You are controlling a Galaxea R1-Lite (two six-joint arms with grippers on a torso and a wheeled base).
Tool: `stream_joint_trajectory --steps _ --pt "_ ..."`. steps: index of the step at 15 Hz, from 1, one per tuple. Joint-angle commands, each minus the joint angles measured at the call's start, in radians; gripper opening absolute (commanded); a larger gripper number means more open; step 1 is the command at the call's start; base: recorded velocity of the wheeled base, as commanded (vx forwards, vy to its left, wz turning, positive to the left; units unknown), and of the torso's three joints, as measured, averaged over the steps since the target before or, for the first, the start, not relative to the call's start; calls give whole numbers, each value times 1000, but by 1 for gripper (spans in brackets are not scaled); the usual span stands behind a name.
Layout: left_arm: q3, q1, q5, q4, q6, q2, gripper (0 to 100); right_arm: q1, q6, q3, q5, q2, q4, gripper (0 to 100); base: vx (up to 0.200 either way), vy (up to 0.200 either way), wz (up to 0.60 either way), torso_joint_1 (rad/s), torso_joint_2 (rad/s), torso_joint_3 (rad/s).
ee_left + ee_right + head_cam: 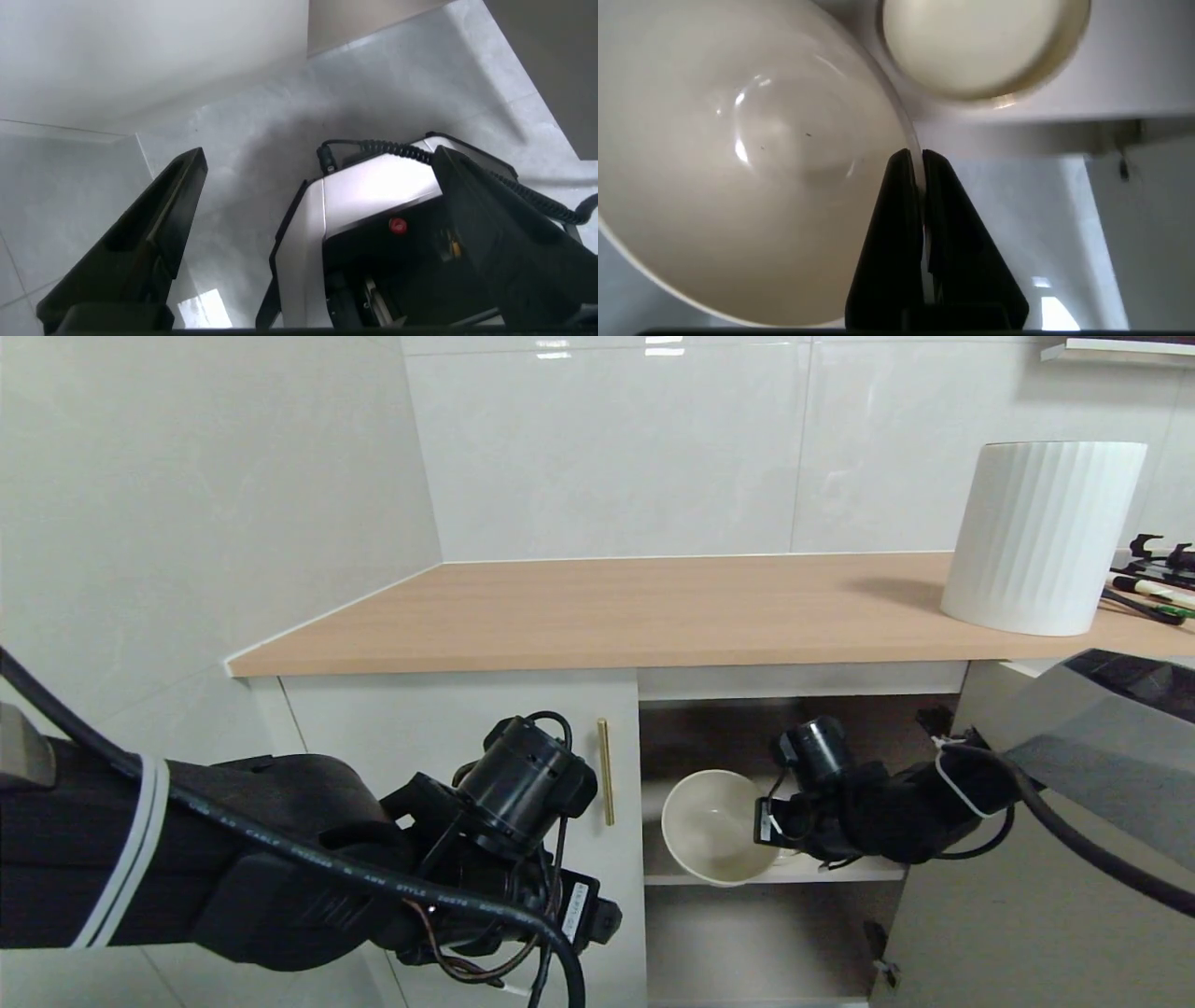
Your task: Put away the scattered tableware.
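Note:
A cream bowl (pixel 711 826) hangs tilted on its side in front of the open cabinet, at the front edge of the white middle shelf (pixel 840 872). My right gripper (pixel 771 825) is shut on its rim from the right. The right wrist view shows both fingers (pixel 898 245) pinching the thin rim of the bowl (pixel 738 159). A second cream dish (pixel 985 42) rests on the shelf beyond it. My left gripper (pixel 318 252) hangs low in front of the closed cabinet door. It is open with nothing between its fingers, above the tiled floor.
The wooden countertop (pixel 607 611) carries a white ribbed container (pixel 1041 537) and some pens and tools (pixel 1153 583) at the far right. The left door has a gold handle (pixel 605 772). The open right door (pixel 980 896) swings out by my right arm.

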Motion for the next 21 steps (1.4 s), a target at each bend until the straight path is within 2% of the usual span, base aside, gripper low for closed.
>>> stream_joint_trajectory --steps 1,11,21 --pt "1 1 0 0 -1 0 100 -41 1 -11 -16 46 -21 0 0 0 0 0 0 0" --pt "1 1 3 -2 -2 0 100 -186 1 -155 -47 156 -24 0 0 0 0 0 0 0" --pt "-1 1 4 -2 -2 0 100 -204 -2 -212 -54 213 -18 0 0 0 0 0 0 0"
